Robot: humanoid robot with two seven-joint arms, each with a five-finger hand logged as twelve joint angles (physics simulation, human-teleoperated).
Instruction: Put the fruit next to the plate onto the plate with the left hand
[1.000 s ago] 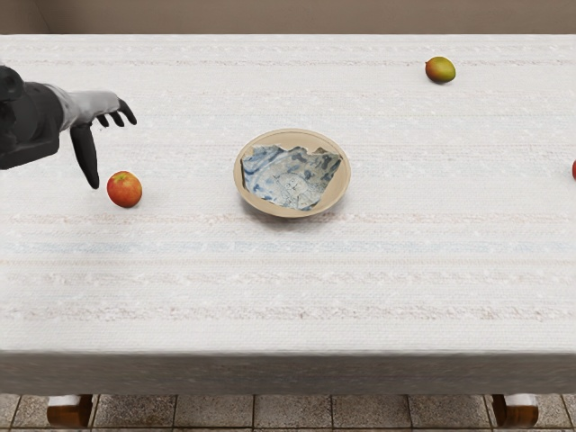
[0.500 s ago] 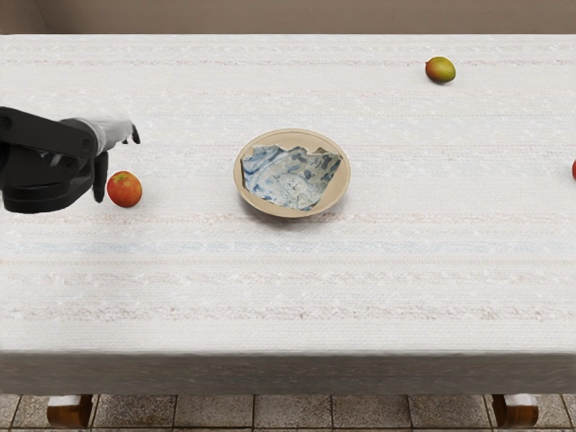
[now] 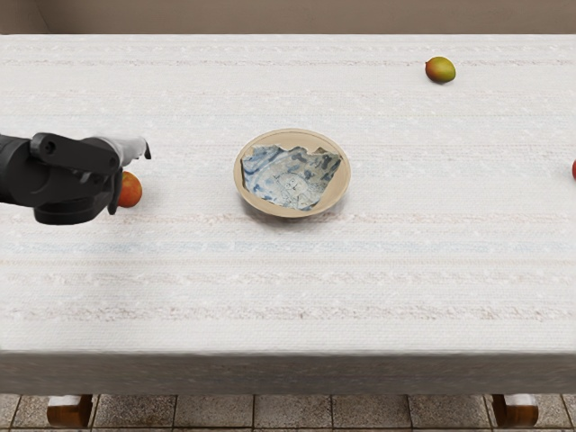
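I count one round, tan-rimmed plate and three smooth fruits: a red apple against my left hand, whose grip I cannot tell; an oval mango; and a red sliver.

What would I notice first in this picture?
The blue-and-white plate in the middle of the table grabs the eye first. Next, a dark arm comes in from the left, with the left hand right at a red apple. A green-red fruit sits far back on the right.

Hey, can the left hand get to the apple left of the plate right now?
Probably yes: the left hand is right at the apple, covering its left side, and nothing lies between them.
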